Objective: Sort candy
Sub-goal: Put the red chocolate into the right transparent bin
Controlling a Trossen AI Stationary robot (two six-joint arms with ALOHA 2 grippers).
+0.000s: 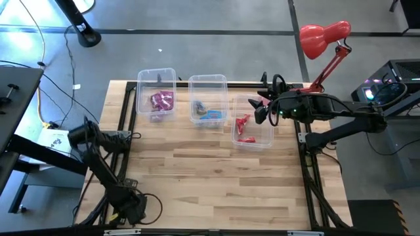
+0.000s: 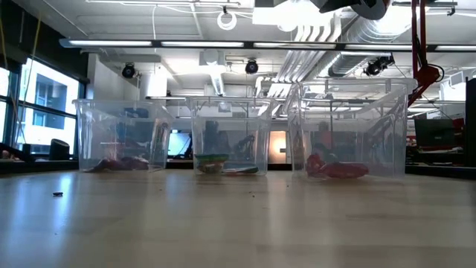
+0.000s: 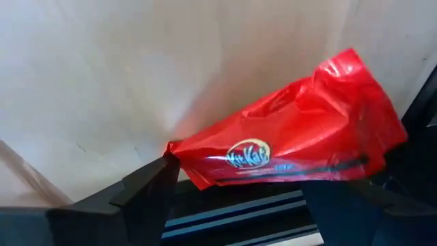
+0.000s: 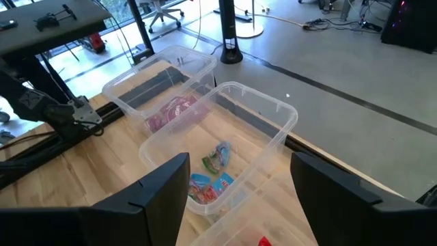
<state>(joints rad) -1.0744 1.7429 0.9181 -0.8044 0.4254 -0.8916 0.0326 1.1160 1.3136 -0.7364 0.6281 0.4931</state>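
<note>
Three clear bins stand in a row at the table's far side. The left bin [image 1: 156, 95] holds purple candy [image 1: 161, 100], the middle bin [image 1: 209, 99] blue candy [image 1: 210, 115], and the right bin [image 1: 252, 122] red candy [image 1: 244, 129]. My left gripper [image 1: 134, 208] is low at the table's near left corner, open. A red KitKat bag [image 3: 300, 140] lies partly on the wood between its fingers, hidden under the gripper in the high view. My right gripper [image 4: 239, 191] hangs open and empty above the right bin. My left gripper comes at the red bag slanting down from above, one finger [image 3: 153, 181] beside the bag's pointed corner [image 3: 179, 149]. The bag lies tilted, with one end up on the frame rail. I cannot tell whether either finger touches it.
A red desk lamp [image 1: 325, 36] leans in at the far right corner. Dark frame rails [image 1: 308, 164] run along the table's sides, and one shows under the bag [image 3: 232, 212]. Bare wood [image 1: 216, 177] stretches in front of the bins.
</note>
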